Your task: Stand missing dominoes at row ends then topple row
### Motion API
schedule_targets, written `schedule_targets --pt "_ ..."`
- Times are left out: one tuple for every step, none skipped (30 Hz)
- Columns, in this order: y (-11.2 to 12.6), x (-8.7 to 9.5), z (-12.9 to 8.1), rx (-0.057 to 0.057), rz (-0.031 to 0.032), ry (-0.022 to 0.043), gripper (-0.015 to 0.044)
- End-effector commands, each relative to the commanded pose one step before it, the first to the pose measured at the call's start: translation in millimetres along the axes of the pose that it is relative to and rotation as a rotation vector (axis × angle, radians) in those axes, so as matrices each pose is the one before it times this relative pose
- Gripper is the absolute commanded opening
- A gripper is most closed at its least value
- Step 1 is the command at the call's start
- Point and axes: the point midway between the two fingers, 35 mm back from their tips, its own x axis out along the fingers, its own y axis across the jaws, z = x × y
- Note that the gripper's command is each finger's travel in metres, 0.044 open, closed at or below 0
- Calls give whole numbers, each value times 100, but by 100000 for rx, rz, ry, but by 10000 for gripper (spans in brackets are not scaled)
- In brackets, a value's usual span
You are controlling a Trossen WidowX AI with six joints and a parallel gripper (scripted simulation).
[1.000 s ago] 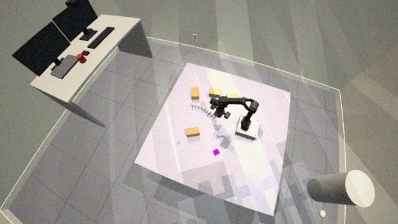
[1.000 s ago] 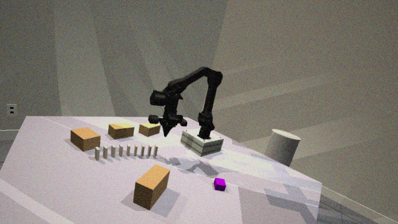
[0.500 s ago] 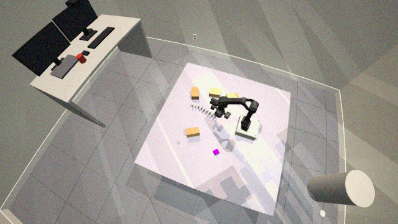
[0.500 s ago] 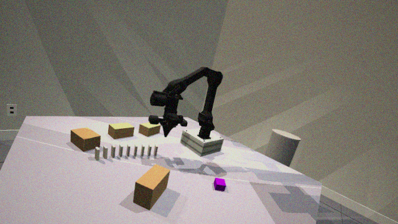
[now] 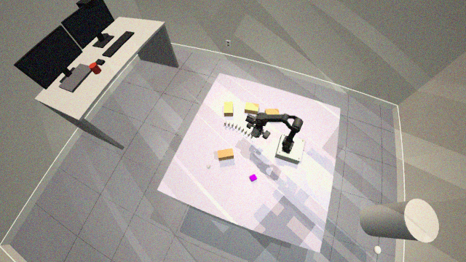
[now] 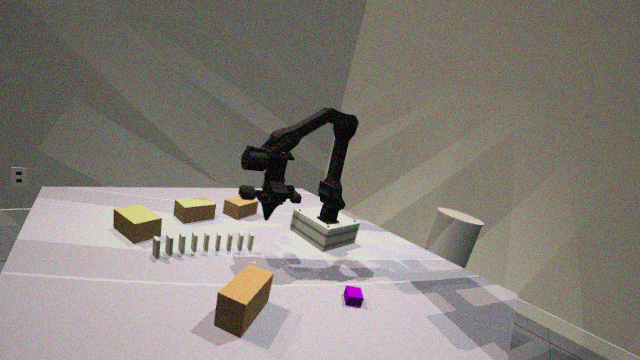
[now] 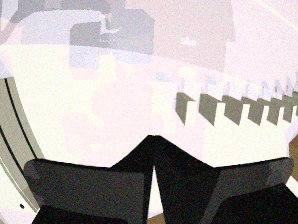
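- Reading left to right, you had the row of dominoes [image 6: 202, 243] standing on the mat, nine upright and evenly spaced, in front of three boxes [image 6: 136, 223].
- Your gripper [image 6: 267, 214] hung just past the row's right end, fingers pressed together on nothing.
- You seemed to be at the push step; next, lower and nudge only the end domino [image 6: 250, 242], gently.

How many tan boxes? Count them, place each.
4. Three boxes stand behind the domino row: left, middle, and right by the gripper. One lies in front of the row. None appears hidden.
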Motion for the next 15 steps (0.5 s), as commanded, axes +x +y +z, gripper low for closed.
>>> schedule_targets --pt "-14 21 31 -462 -139 -171 0" --pt "0 0 0 0 0 0 0" --pt "0 0 0 0 0 0 0" --pt "0 0 0 0 0 0 0" --pt "0 0 0 0 0 0 0" --pt "0 0 0 0 0 0 0" --pt "0 0 0 0 0 0 0" --pt "0 0 0 0 0 0 0" --pt "0 0 0 0 0 0 0" --pt "-39 269 26 0 -2 -2 0" --pt "-97 805 76 0 -4 -7 0" --pt "-101 1333 119 0 0 -10 0" --pt "-19 1720 140 0 12 -11 0" --pt "106 1685 121 0 25 -9 0" --pt "162 1259 79 0 28 -5 0"
